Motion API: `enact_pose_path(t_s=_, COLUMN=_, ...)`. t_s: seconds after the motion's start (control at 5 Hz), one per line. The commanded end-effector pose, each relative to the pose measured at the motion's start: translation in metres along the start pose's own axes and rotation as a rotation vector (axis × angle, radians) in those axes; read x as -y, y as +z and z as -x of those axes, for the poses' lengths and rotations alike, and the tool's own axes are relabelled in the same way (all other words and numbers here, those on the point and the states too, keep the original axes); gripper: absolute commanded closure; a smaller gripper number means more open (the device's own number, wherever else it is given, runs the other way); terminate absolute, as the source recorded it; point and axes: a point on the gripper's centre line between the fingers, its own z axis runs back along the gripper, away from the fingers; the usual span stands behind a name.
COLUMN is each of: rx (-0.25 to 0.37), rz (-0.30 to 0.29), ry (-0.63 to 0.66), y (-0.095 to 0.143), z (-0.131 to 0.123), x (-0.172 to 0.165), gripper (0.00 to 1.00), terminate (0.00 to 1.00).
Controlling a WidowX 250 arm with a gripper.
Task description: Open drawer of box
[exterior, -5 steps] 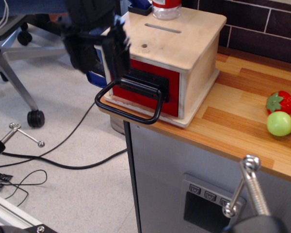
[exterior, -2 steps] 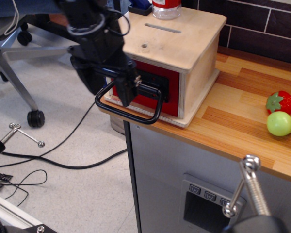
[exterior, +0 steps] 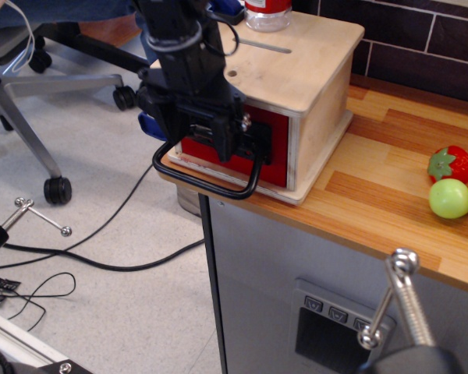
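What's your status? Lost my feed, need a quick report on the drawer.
Gripper down at loop handle, jaw state unreadable. Drawer shut, flush in box. Nothing blocking the pull path.

One box (exterior: 296,70), one drawer (exterior: 267,140), one strawberry (exterior: 451,164), one green fruit (exterior: 451,198).

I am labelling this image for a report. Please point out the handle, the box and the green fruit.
handle (exterior: 207,185): observation view, on the front bar of the black loop.
box (exterior: 296,74): observation view, on the bare plywood top.
green fruit (exterior: 451,198): observation view, on the middle of its round body.
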Motion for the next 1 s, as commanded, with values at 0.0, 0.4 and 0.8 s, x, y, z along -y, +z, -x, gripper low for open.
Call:
enact_pose_path(t_s=0.0, rx=0.105, rz=-0.05, ry=-0.022, y=-0.017, z=0.016, x=0.001, gripper=0.0, terminate=0.0)
enact_pose_path(t_s=0.4, rx=0.123, rz=-0.042, ry=-0.037, y=-0.022, z=0.06, x=0.013, gripper=0.0, terminate=0.0)
enact_pose_path(t_s=0.8, rx=0.009, rz=-0.005, ry=-0.081, y=-0.021, z=0.109, x=0.025, gripper=0.0, terminate=0.0)
